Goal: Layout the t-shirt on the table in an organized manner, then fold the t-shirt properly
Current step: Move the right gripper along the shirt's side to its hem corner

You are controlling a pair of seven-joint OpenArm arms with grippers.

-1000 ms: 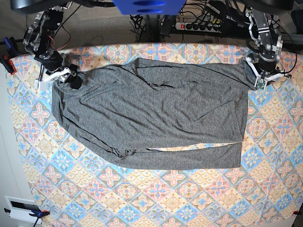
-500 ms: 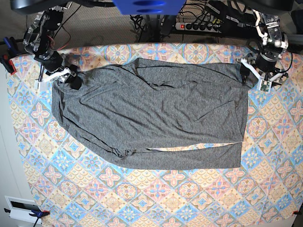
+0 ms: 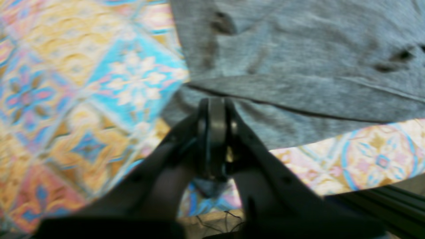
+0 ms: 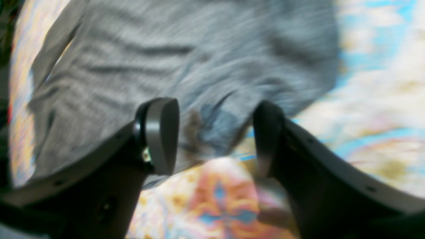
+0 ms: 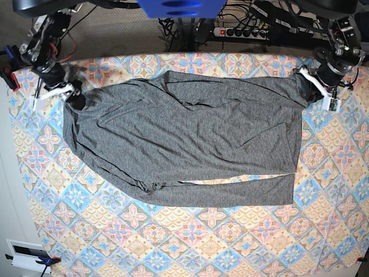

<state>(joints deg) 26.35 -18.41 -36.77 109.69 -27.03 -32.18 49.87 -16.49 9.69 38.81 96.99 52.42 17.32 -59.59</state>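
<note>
Although both wrist views were smeared with blur, I could read the essentials. From the base view, the t-shirt lay spread wide across the table, wrinkled, with a narrow gap of cloth showing through near its lower edge. The left gripper sat at the shirt's far corner on that view's right, and the right gripper at the opposite corner; from overhead I could not make out how either pair of jaws stood.

The left wrist view settled one of them: the left gripper had its jaws pressed together, tips meeting at the edge of the t-shirt. Whether any fabric was pinched between them I could not tell, since the tips covered that spot.

The right wrist view showed the right gripper with jaws spread wide apart, holding nothing, the t-shirt lying beyond and partly between them over the patterned table. A darker smudge on the fabric between the jaws was too blurred to identify.
</note>
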